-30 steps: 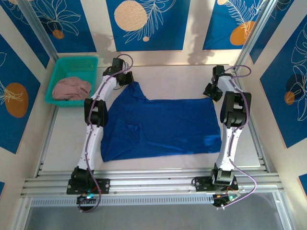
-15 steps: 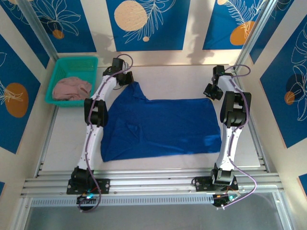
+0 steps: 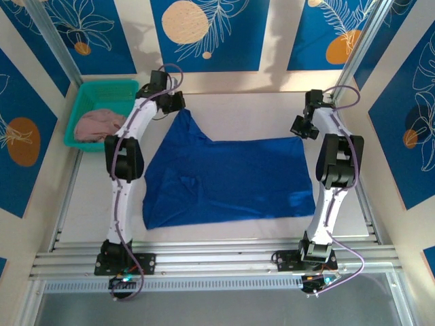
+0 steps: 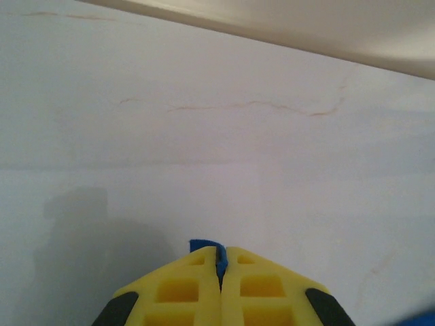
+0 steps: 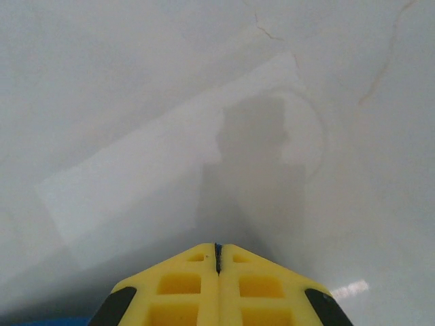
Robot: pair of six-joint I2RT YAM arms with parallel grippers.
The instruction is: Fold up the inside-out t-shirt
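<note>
The left gripper (image 4: 219,252) pinches the t-shirt (image 3: 231,180) by its far-left corner; the right gripper (image 5: 217,248) clamps a barely visible blue sliver of it, far right.

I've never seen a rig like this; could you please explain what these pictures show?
Two robot arms are bolted at the table's near edge. The wide picture looks down from above and behind them; the other two come from a camera on each wrist, looking past yellow fingers. A blue t-shirt lies spread on the table; a teal basket at the far left holds a pink garment. The left gripper is shut on the t-shirt's far left corner: its wrist view shows a blue sliver pinched. The right gripper is shut on the far right corner; its wrist view shows a barely visible blue sliver.
</note>
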